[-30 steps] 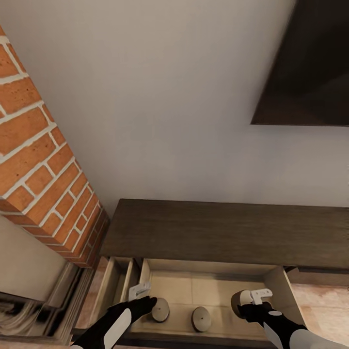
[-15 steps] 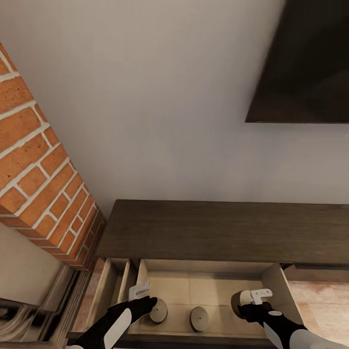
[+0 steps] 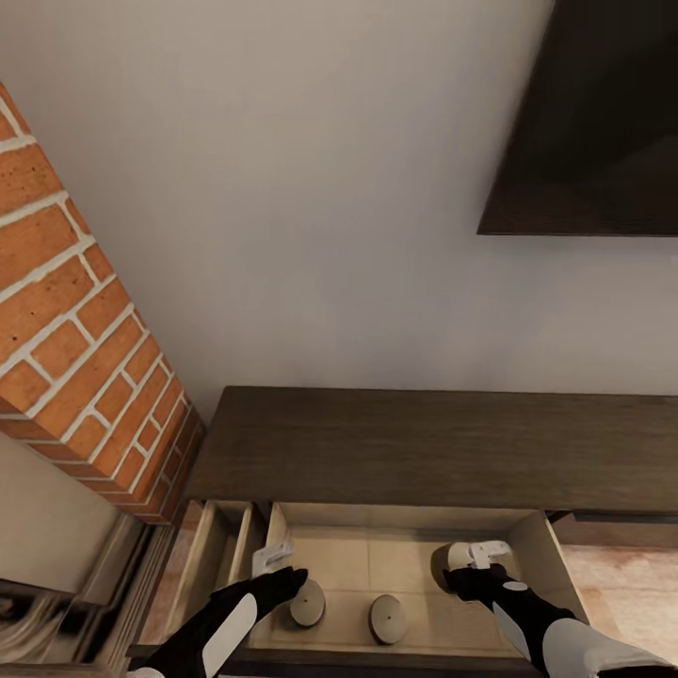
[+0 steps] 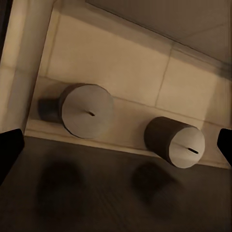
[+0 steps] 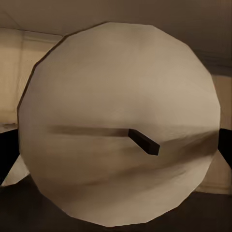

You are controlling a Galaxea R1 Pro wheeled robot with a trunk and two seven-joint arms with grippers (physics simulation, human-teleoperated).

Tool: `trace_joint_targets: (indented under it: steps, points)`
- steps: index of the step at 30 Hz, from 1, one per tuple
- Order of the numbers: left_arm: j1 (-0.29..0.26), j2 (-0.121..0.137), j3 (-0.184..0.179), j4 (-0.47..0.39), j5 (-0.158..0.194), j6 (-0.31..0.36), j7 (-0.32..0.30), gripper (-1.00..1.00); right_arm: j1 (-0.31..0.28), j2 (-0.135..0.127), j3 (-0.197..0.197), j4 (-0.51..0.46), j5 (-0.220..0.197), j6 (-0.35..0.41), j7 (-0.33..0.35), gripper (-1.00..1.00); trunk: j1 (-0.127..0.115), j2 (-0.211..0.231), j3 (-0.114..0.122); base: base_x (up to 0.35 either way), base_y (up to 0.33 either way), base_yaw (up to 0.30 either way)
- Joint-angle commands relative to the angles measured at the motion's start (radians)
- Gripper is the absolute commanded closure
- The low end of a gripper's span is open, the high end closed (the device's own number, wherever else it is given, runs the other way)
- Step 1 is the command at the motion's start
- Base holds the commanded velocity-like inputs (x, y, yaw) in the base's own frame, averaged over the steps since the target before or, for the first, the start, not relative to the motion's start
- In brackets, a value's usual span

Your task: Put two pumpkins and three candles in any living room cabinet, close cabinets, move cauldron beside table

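A: Over at nine o'clock stands the brick fireplace (image 3: pixel 75 367), and just right of it the cabinet (image 3: pixel 443 447) with a narrow drawer (image 3: pixel 221 556) and a wide drawer (image 3: pixel 532 546) both pulled out toward the robot

B: What sits in the wide one?

A: Two candles on its pale floor near the front edge: one (image 3: pixel 308 603) at about seven o'clock, just beside the left gripper (image 3: pixel 275 562), and another (image 3: pixel 387 619) at six. The left wrist view shows both, the first candle (image 4: pixel 86 116) and the second (image 4: pixel 176 143), upright and apart

B: Is the left gripper holding anything?

A: No. Its dark fingertips sit at the far edges of the wrist view, spread wide with nothing between them. I judge it has no load and is simply parked over the drawer

B: And the right side?

A: At five o'clock the right gripper (image 3: pixel 478 556) hangs over the drawer's right part with the third candle (image 5: pixel 118 130) clamped between its fingers. That candle's flat top faces the wrist camera, wick slot visible. It seems held over bare floor, well apart from the other two, probably so it can be set down without knocking them
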Motion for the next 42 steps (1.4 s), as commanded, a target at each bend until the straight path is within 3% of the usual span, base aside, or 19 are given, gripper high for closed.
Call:
trace_joint_targets:
  steps: [1, 12, 20, 21, 27, 42]
  points:
    - [0.000, 0.000, 0.000, -0.001, 0.000, -0.002, 0.000, -1.00, 0.000, 0.006, -0.001, 0.001, 0.000, -0.006, -0.002, 1.00, 0.000, 0.000, 0.000, 0.000, 0.000, 0.000]
    - [0.001, -0.001, 0.000, -0.003, 0.000, -0.005, 0.001, -1.00, -0.001, 0.066, 0.002, -0.007, 0.003, 0.036, -0.015, 1.00, 0.000, 0.000, 0.000, 0.000, 0.000, 0.000]
    - [0.001, -0.001, 0.000, -0.003, 0.000, -0.005, 0.001, -1.00, -0.003, 0.069, 0.002, -0.013, 0.001, 0.080, -0.054, 1.00, 0.000, 0.000, 0.000, 0.000, 0.000, 0.000]
    - [0.001, -0.001, 0.000, -0.003, 0.000, -0.005, 0.001, -1.00, -0.003, 0.069, 0.001, -0.013, 0.000, 0.246, -0.111, 1.00, 0.000, 0.000, 0.000, 0.000, 0.000, 0.000]
    - [0.001, -0.001, 0.000, -0.003, 0.000, -0.005, 0.000, -1.00, -0.005, 0.069, -0.001, -0.013, -0.004, 0.248, -0.175, 1.00, 0.000, 0.000, 0.000, 0.000, 0.000, 0.000]
    - [0.001, -0.002, -0.003, -0.032, 0.001, -0.004, 0.001, -1.00, -0.005, 0.066, -0.002, -0.014, -0.001, 0.248, -0.180, 1.00, 0.000, 0.000, 0.000, 0.000, 0.000, 0.000]
